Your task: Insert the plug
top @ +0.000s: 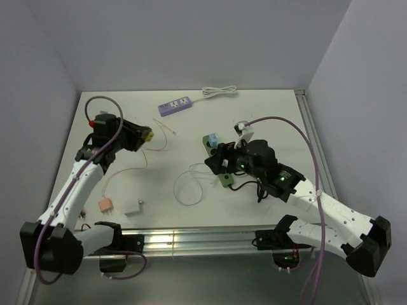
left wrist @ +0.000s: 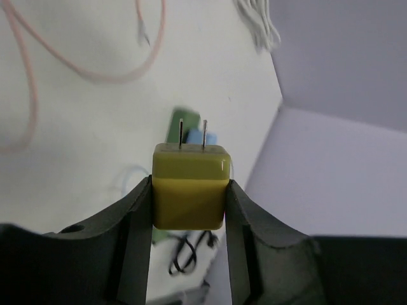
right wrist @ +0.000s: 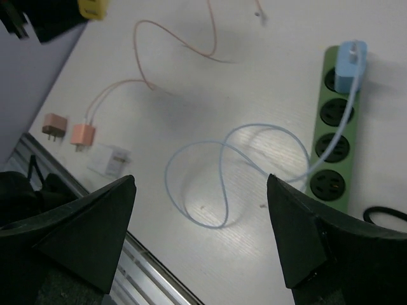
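Holds yellow plug [left wrist: 189,203] clamped in left gripper [left wrist: 189,184], prongs forward, over the table's [top: 267,108] left side, well apart from green power strip [right wrist: 332,113]; spreads right gripper [right wrist: 200,184] wide above that strip, blue plug [right wrist: 351,63] seated in its end socket; lettering too small to read.

No writing, brand or number can be read anywhere — the yellow plug [left wrist: 189,190], the green power strip [right wrist: 331,130] and the purple power strip [top: 175,105] show plain faces (any print is too small to tell)
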`<action>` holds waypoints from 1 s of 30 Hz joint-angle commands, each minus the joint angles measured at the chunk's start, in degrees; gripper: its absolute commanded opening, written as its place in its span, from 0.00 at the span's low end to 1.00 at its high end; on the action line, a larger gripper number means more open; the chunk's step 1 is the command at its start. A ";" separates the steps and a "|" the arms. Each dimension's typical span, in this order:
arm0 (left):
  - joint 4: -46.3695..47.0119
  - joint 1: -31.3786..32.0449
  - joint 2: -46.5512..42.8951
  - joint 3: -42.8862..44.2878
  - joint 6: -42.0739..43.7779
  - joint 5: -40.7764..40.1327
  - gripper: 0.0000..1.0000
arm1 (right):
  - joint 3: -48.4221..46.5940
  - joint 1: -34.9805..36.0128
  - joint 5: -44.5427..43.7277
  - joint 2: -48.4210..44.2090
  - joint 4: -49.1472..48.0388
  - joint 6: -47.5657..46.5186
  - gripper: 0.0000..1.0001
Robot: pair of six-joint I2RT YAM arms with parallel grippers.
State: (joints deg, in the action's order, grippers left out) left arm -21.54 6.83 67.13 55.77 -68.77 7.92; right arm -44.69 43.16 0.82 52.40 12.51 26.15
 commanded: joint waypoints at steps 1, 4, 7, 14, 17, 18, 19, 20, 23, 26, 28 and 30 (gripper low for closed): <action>3.34 7.55 -6.30 -3.91 -14.27 2.10 0.00 | -1.19 3.68 -3.16 2.44 -11.62 1.80 0.91; 3.34 12.39 -12.00 -6.37 -21.30 1.22 0.00 | -0.41 7.63 -7.83 4.46 -18.29 2.50 0.95; 5.19 16.79 -14.74 -9.53 -28.42 0.43 0.00 | 0.92 10.98 -10.22 6.74 -25.68 2.32 0.95; 5.26 24.37 -18.61 -11.99 -37.66 -3.09 0.00 | -1.72 16.87 -17.95 13.69 -33.08 0.30 0.84; 7.47 25.95 -18.44 -13.49 -39.68 -3.00 0.00 | -3.30 17.75 -19.62 17.11 -33.52 1.01 0.80; 7.48 26.39 -18.18 -13.49 -40.03 -3.09 0.00 | -3.39 18.01 -20.41 17.47 -34.48 1.09 0.79; 7.56 27.26 -17.48 -13.49 -39.95 -3.18 0.00 | -3.04 18.80 -20.68 17.56 -35.62 0.83 0.76; 7.83 27.62 -17.13 -13.49 -40.03 -3.09 0.00 | -2.60 19.24 -21.03 17.47 -36.76 0.57 0.75; 8.88 28.76 -15.90 -13.76 -40.47 -2.65 0.00 | -2.77 20.65 -22.53 18.78 -37.48 0.65 0.67; 10.03 30.17 -15.54 -13.76 -40.83 -3.53 0.00 | -5.85 20.74 -24.64 20.98 -32.91 1.80 0.63; 10.29 31.05 -15.63 -13.76 -41.27 -4.05 0.00 | -5.59 20.91 -24.81 21.25 -33.17 1.88 0.59; 10.99 31.57 -15.72 -13.76 -41.62 -4.14 0.00 | -5.85 21.00 -25.34 21.69 -32.47 2.85 0.51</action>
State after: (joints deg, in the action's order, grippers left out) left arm -14.83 37.12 51.83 42.00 -108.14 4.60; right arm -47.81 63.75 -21.63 73.30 -19.00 27.57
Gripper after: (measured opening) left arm 0.452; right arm 0.540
